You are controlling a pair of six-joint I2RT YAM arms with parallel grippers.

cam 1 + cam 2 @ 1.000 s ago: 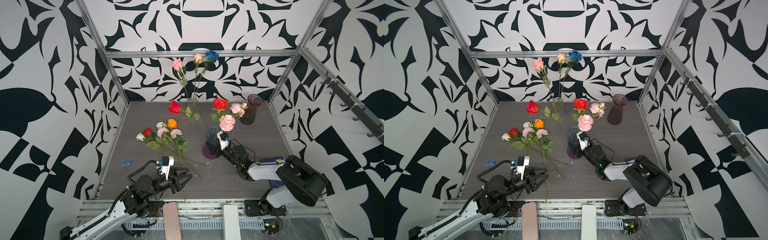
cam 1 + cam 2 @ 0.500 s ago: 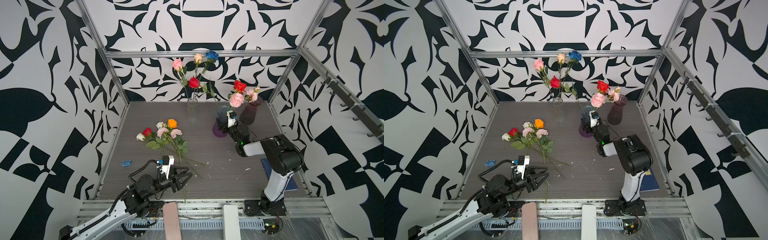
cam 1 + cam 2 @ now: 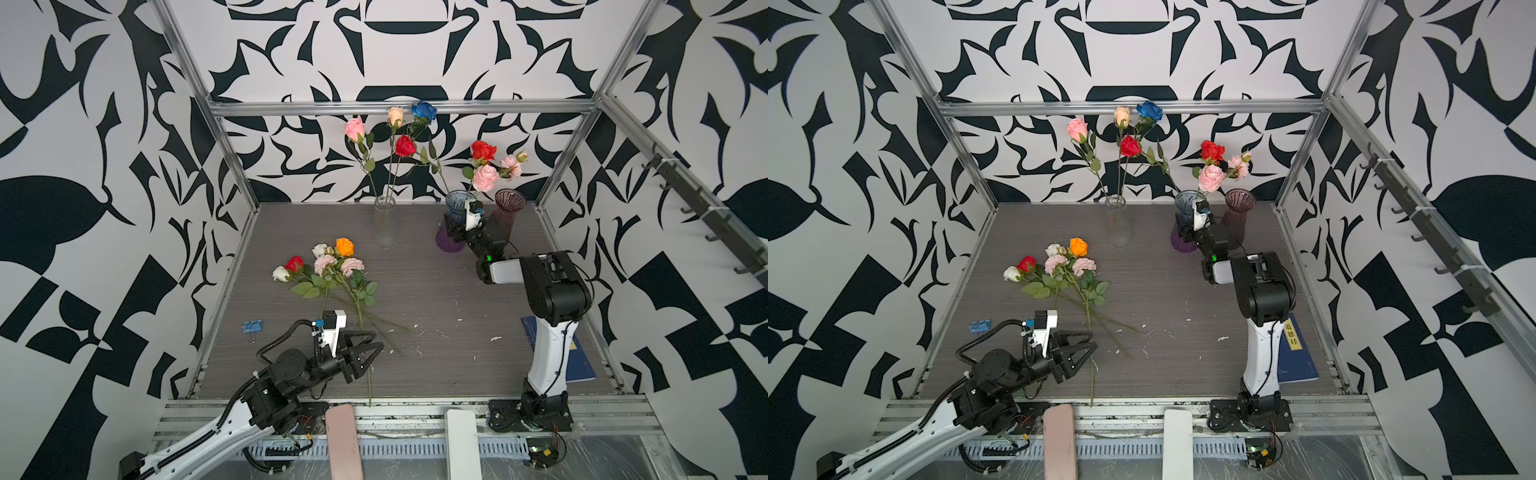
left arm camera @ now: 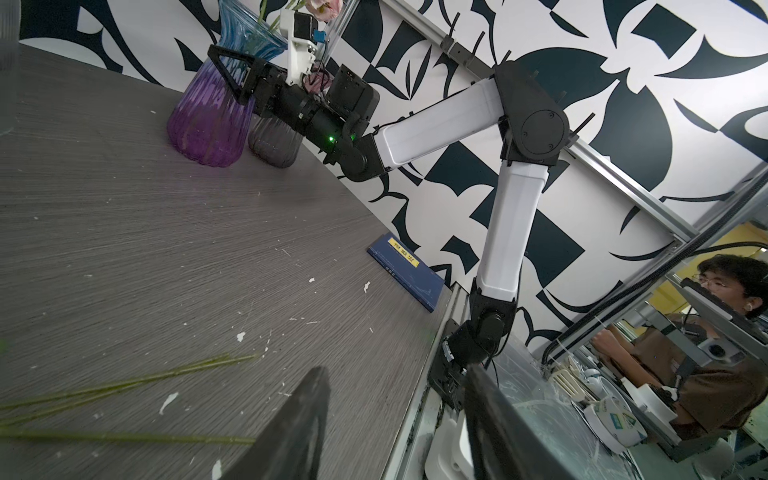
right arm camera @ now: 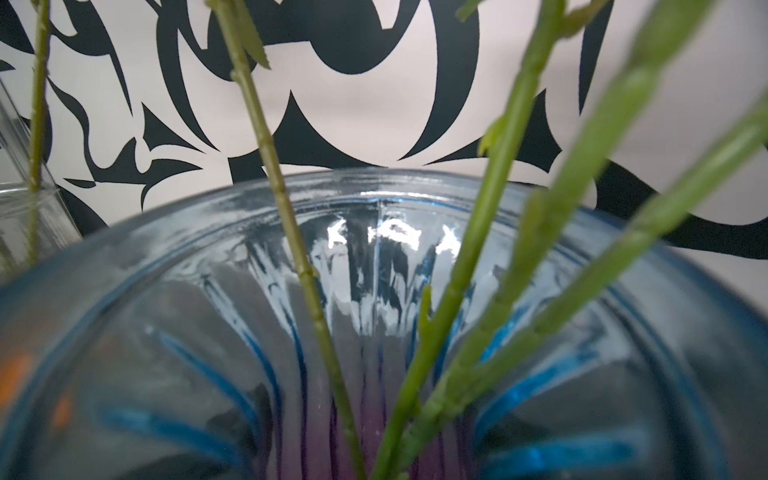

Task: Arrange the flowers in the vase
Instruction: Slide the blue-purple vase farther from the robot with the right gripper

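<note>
Three glass vases stand in a row. The middle one is a ribbed blue-and-purple vase (image 3: 449,245), blue at its flared mouth and purple at its belly. In both top views a tall clear glass cylinder vase (image 3: 384,224) stands to its left and a smoky plum ribbed vase (image 3: 508,208) just beside it on the right.

The right gripper (image 3: 456,232) is clamped around the narrow waist of the blue-and-purple vase, with one black finger (image 4: 227,68) lying across the glass in the left wrist view.

Artificial flowers (image 3: 484,178) with red and pink heads rise on thin green stems (image 5: 307,270) from that vase's mouth, and one red rose (image 3: 405,145) leans toward the clear vase.

A loose bunch (image 3: 328,266) with orange, white, red and pink heads lies on the grey wood-grain table (image 3: 436,299), well to the front-left of the blue-and-purple vase.

The left gripper (image 3: 376,344) hangs low over the bunch's stem ends, farther from that vase, its jaws spread and empty.
</note>
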